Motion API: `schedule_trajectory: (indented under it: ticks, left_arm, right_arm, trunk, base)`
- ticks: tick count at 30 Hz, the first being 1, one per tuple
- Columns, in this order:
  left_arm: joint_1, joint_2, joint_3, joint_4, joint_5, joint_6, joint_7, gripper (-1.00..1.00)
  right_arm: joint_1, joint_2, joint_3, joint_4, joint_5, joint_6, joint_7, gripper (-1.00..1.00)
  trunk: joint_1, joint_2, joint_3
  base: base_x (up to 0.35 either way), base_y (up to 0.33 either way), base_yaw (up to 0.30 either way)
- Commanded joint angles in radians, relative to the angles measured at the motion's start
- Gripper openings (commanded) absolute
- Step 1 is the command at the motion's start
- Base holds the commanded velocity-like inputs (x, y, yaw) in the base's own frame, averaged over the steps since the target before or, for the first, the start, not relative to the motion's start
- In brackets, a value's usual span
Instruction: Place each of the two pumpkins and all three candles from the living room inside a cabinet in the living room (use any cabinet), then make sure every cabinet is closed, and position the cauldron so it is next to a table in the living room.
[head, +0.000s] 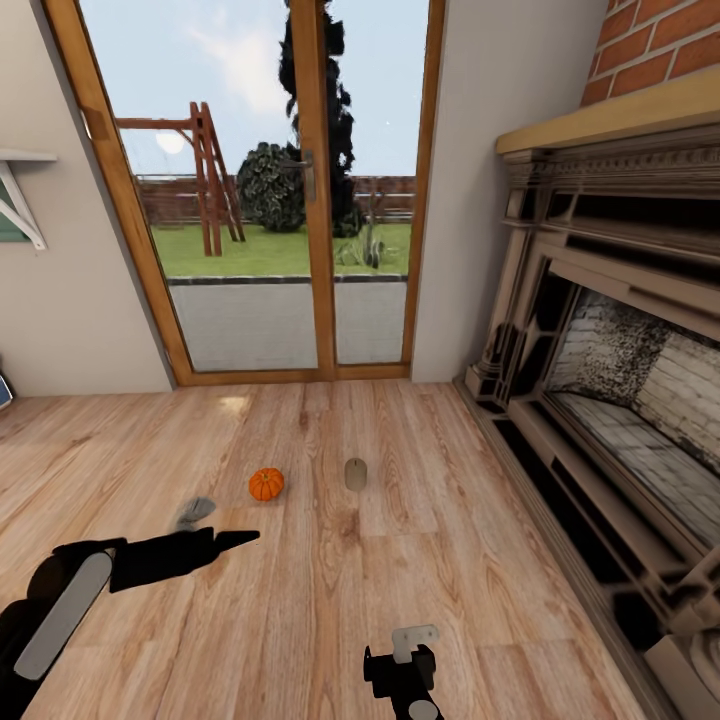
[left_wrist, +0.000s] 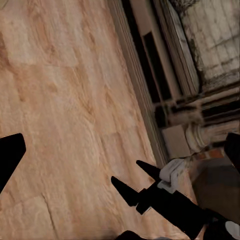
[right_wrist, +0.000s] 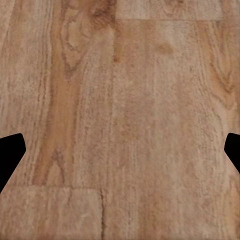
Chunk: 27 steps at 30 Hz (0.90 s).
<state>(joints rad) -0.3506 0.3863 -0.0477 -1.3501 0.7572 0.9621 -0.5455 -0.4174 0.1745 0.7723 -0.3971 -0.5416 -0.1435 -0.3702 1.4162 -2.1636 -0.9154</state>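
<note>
One pumpkin and a grey candle sit on the wooden floor near the glass door, uncollected. Both the left gripper and right gripper hang spread and empty, so most work looks undone.

Black arms, pale grey panels
</note>
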Motion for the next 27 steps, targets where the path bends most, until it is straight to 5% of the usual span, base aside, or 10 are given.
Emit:
schedule_trajectory:
  ticks: [1, 7, 14, 18, 20, 23, 27]
  left_arm:
    - [-0.001, 0.009, -0.014, 0.002, -0.014, 0.003, -0.086, 1.0]
    - [-0.001, 0.015, -0.031, 0.005, -0.084, 0.002, -0.205, 1.0]
    - [-0.001, 0.015, -0.033, 0.003, -0.117, -0.008, -0.213, 1.0]
    - [-0.001, 0.007, -0.028, 0.004, -0.196, -0.01, -0.192, 1.0]
    - [-0.001, 0.004, -0.023, 0.005, -0.237, -0.008, -0.16, 1.0]
    - [-0.001, -0.009, -0.019, 0.004, -0.264, -0.006, -0.033, 1.0]
    - [-0.001, -0.058, -0.016, 0.003, -0.267, -0.005, 0.227, 1.0]
  right_arm:
    - [-0.001, 0.0, 0.009, 0.001, -0.011, -0.007, -0.006, 1.0]
    - [-0.001, 0.0, 0.009, 0.001, -0.011, -0.007, -0.006, 1.0]
    - [-0.001, 0.0, 0.009, 0.001, -0.011, -0.007, -0.006, 1.0]
    - [-0.001, 0.0, 0.009, 0.001, -0.009, -0.007, -0.006, 1.0]
    - [-0.001, 0.0, 0.009, 0.001, -0.009, -0.007, -0.006, 1.0]
    - [-0.001, 0.0, 0.009, 0.002, -0.011, -0.007, -0.006, 1.0]
    - [-0.001, 0.0, 0.009, 0.003, -0.011, -0.007, -0.005, 1.0]
  trunk:
    - [0.0, 0.0, -0.001]
    - [0.0, 0.0, -0.001]
    - [0.0, 0.0, -0.001]
    - [0.0, 0.0, -0.001]
    - [0.0, 0.0, -0.001]
    - [0.0, 0.0, -0.001]
    - [0.0, 0.0, -0.001]
  base:
    - [0.0, 0.0, 0.0]
    - [0.0, 0.0, 0.0]
    - [0.0, 0.0, 0.0]
    - [0.0, 0.0, 0.0]
    - [0.0, 0.0, 0.0]
    - [0.0, 0.0, 0.0]
    - [0.0, 0.0, 0.0]
